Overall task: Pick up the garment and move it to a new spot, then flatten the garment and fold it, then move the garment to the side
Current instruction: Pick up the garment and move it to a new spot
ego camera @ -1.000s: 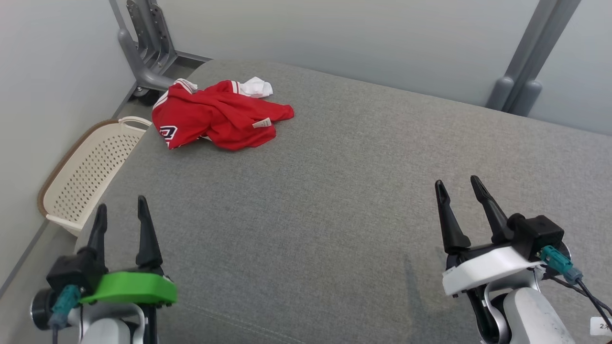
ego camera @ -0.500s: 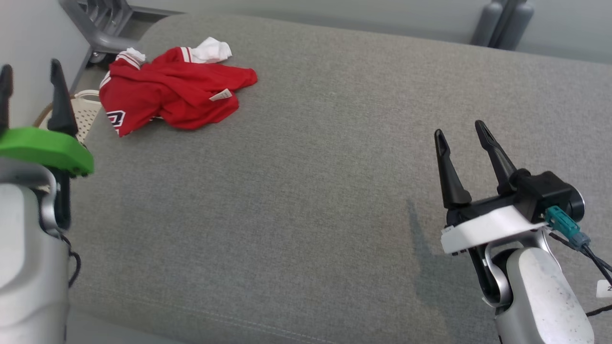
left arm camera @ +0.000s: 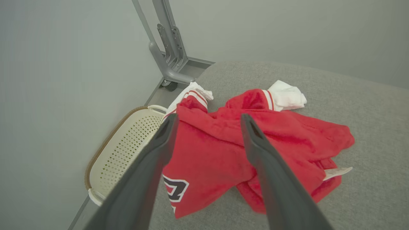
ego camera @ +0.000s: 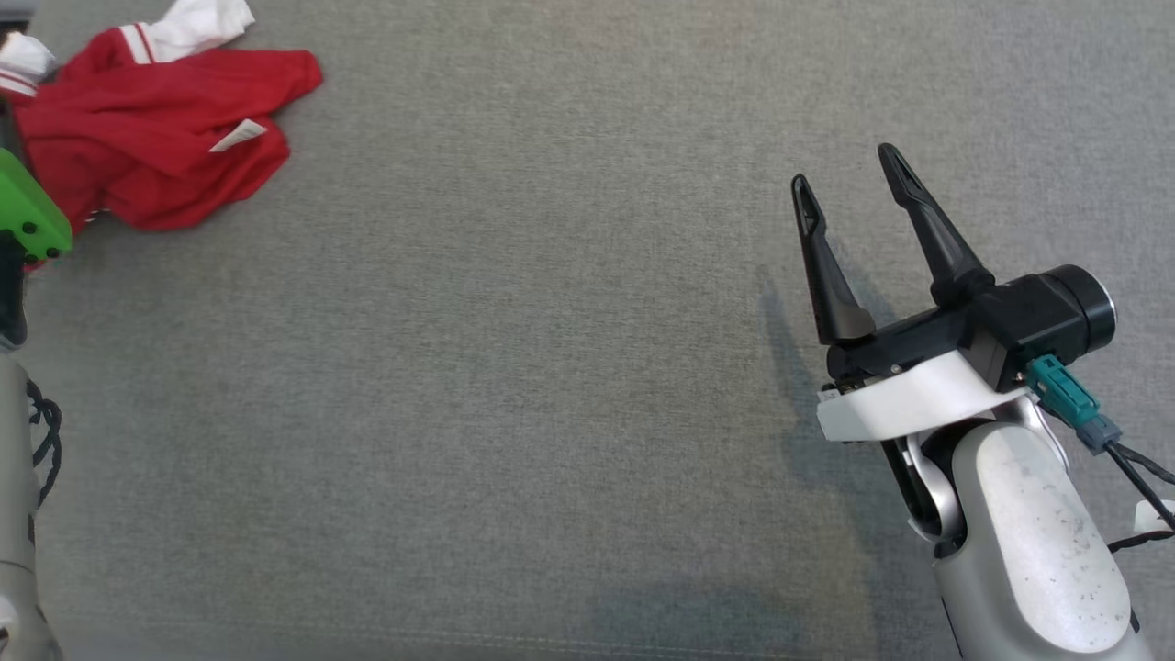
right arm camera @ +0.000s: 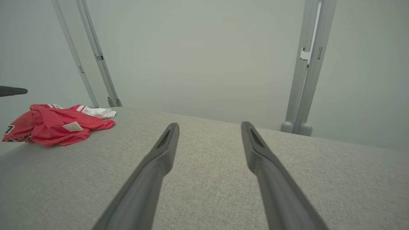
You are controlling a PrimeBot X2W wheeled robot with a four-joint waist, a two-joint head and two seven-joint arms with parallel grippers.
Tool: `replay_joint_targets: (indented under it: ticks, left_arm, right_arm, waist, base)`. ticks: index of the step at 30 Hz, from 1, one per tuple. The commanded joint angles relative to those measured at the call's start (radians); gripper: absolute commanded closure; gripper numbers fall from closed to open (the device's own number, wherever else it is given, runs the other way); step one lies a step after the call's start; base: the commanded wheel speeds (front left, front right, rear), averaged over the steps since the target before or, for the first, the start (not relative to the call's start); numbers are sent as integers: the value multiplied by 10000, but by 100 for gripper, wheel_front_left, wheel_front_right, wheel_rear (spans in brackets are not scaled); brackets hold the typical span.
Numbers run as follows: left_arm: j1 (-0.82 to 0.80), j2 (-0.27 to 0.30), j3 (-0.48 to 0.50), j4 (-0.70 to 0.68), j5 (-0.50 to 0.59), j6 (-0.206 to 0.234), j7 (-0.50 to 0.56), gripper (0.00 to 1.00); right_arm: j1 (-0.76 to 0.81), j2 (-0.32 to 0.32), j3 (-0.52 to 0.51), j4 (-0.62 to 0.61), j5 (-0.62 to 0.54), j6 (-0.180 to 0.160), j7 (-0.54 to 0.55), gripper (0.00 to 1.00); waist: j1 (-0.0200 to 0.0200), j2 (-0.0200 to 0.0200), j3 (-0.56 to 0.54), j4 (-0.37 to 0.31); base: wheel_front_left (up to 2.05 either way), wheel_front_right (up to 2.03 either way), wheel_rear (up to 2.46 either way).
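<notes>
My left gripper (left arm camera: 209, 116) hangs with its two dark fingers spread wide and nothing between them. It is aimed down at the garment (left arm camera: 207, 153) just past the fingertips, and I cannot tell whether it touches the cloth. My right gripper (ego camera: 844, 168) is likewise spread and empty, hovering over bare grey cloth well apart from the garment. The garment is a red jacket-like top with white striped cuffs (left arm camera: 286, 97) and a small white label (left arm camera: 337, 172). It lies crumpled in a heap at the far left corner of the grey padded surface (ego camera: 551, 386), close to the edge above a cream perforated basket (left arm camera: 121, 153) on the floor. I judge it soft, light and limp, likely to sag and fall open when lifted rather than slip. I would pinch the thick raised fold across the top of the heap, catching several layers, on the side away from the edge.
</notes>
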Motion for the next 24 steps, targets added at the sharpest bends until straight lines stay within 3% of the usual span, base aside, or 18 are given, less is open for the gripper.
replay_joint_targets:
  ticks: [1, 12, 13, 14, 16, 24]
  left_arm:
    - [-263, 142, -23, 149, -35, 81, 51, 0]
    - [-674, 307, -71, 1568, -125, 210, 29, 0]
    - [-699, 308, -108, 1683, -107, 191, 70, 20]
    - [-717, 309, -131, 1768, -102, 176, 75, 52]
    - [-755, 326, -176, 1957, -83, 150, 38, 100]
    - [-1042, 710, -586, 1954, 352, 235, -773, 100]
  right_arm:
    - [-173, -28, -2, -88, -95, -1, -39, 0]
    - [-201, -29, -30, -164, -192, -1, -177, 0]
    - [-214, -28, -24, -151, -191, -1, -202, 0]
    - [-227, -28, -13, -133, -190, -1, -223, 0]
    - [-244, -28, -7, -79, -166, -1, -274, 0]
    - [-107, -30, -38, 292, 108, -1, -574, 0]
  waist:
    - [0, -1, 899, -841]
    - [0, -1, 1288, -1067]
    - [0, -1, 1288, -1072]
    - [0, -1, 1276, -1075]
    - [0, -1, 1197, -1079]
    - [0, -1, 430, -1155]
  base:
    - [0, 0, 0]
    - [0, 0, 0]
    - [0, 0, 0]
    - [0, 0, 0]
    - [0, 0, 0]
    - [0, 0, 0]
